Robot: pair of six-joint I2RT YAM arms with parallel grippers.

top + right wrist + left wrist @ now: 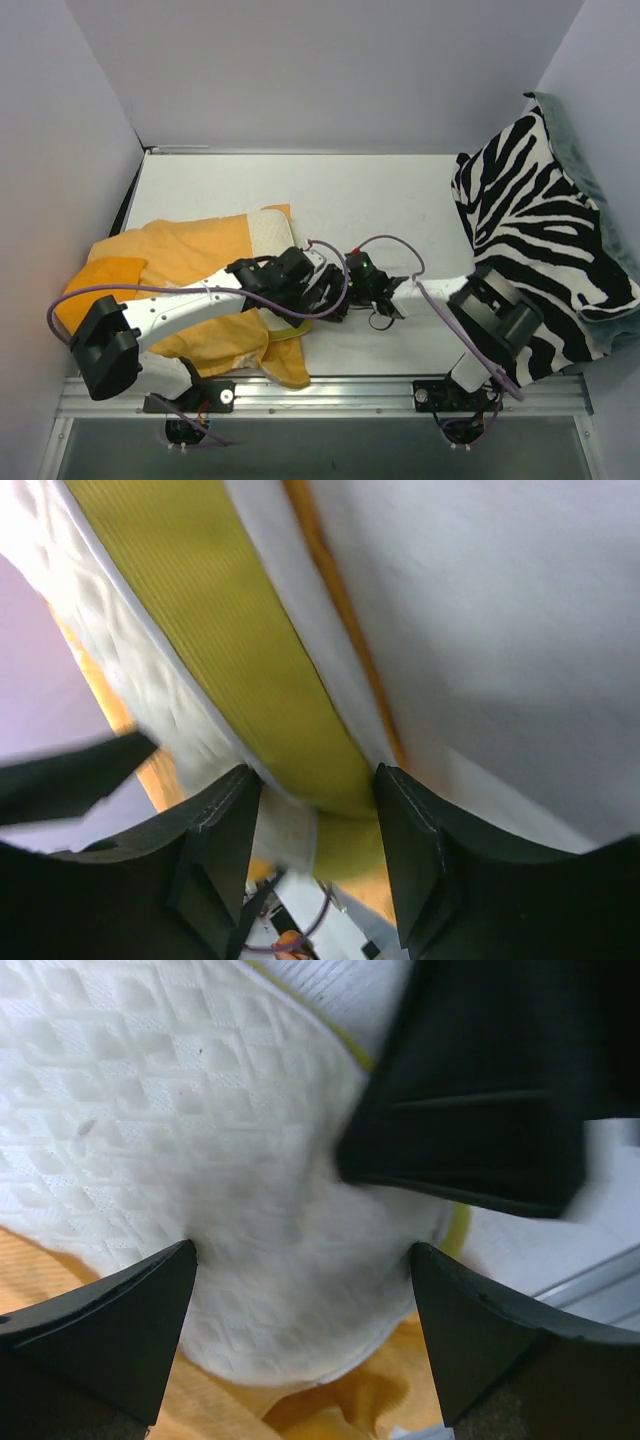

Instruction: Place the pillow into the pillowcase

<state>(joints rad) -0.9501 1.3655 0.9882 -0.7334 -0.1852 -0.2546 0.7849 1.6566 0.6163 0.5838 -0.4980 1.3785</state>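
Note:
The orange pillowcase lies crumpled at the left of the table under my left arm. A corner of the cream-white pillow sticks out of its right edge. In the left wrist view a rounded corner of the bumpy pillow sits between the wide-apart fingers of my left gripper, which is open, with orange pillowcase beneath. My right gripper stands open with the pillow's yellow-green trim running between its fingers. Both grippers meet at mid-table, left gripper beside right gripper.
A black-and-white zebra-striped cushion leans against the right wall. White walls close in the table on three sides. A metal rail runs along the near edge. The right gripper's black body fills the left wrist view's upper right.

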